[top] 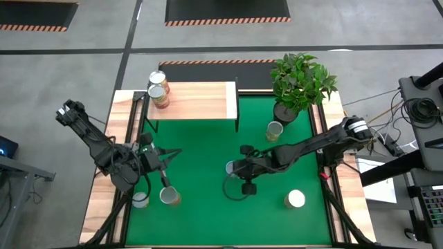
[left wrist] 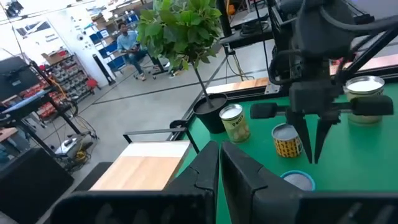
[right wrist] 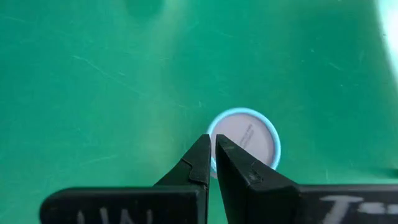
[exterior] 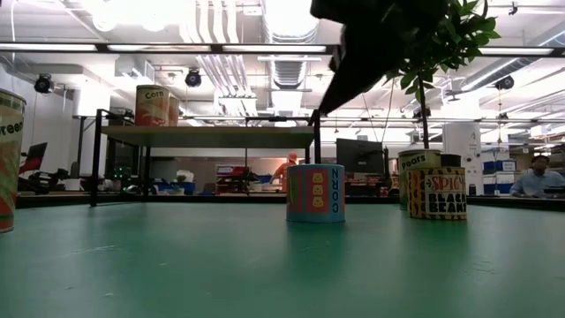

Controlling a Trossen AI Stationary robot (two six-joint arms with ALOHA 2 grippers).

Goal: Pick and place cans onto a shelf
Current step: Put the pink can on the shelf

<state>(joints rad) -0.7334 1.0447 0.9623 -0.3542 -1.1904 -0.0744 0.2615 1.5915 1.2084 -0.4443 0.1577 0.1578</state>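
Right gripper (right wrist: 211,152) poised directly above blue can (right wrist: 244,138) mid-mat, fingers nearly together, gripping nothing; must widen before descent. 2 cans (top: 158,88) parked on shelf (top: 197,101). Left gripper (left wrist: 219,163) narrow, idle near mat's left edge.

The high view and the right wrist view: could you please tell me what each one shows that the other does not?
Only the high view shows the shelf with two cans on its left end, the plant, the left pincer near the table's left side, and other cans on the green mat. Only the right wrist view shows the right pincer with its fingers nearly together, directly above the blue-rimmed can and not gripping it. Both show that can, the mat and the right pincer.
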